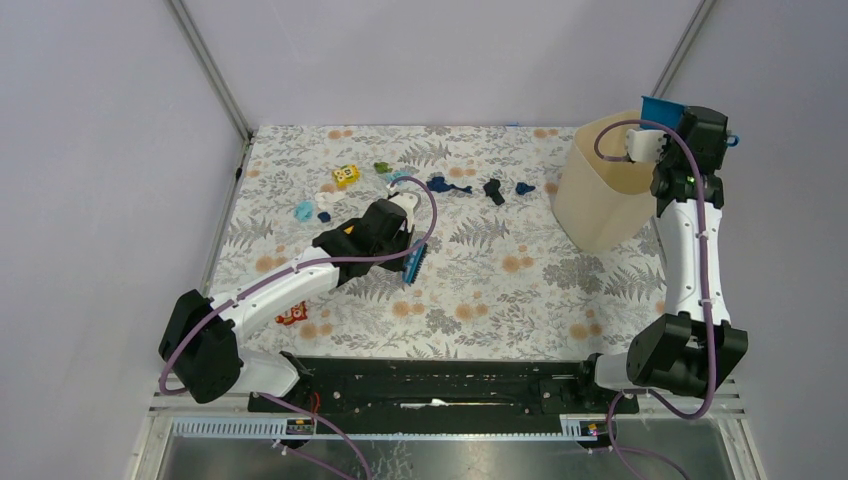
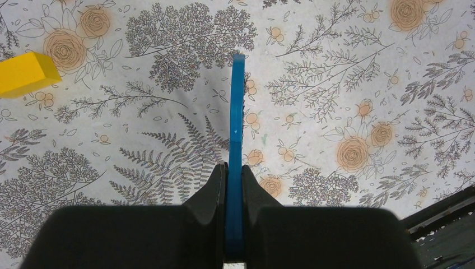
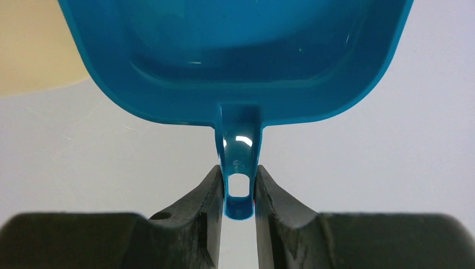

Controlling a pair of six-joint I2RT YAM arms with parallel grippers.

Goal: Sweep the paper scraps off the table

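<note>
Paper scraps lie across the far part of the table (image 1: 500, 300): a light blue one (image 1: 304, 211), navy ones (image 1: 450, 186) (image 1: 525, 188), a black one (image 1: 494, 190) and a green one (image 1: 382, 167). My left gripper (image 1: 405, 243) is shut on a blue brush (image 1: 415, 262), held low over the table's middle, just near of the scraps. In the left wrist view the brush (image 2: 237, 112) sticks out edge-on from the closed left gripper (image 2: 234, 168). My right gripper (image 1: 668, 125) is shut on the handle of a blue dustpan (image 1: 660, 108), raised over the bin. The right wrist view shows the dustpan (image 3: 235, 56) in the right gripper (image 3: 239, 174).
A tall beige bin (image 1: 600, 195) stands at the far right of the table. A yellow cube (image 1: 346, 176) sits among the far-left scraps and another shows in the left wrist view (image 2: 25, 72). A red toy (image 1: 293, 316) lies near the left arm.
</note>
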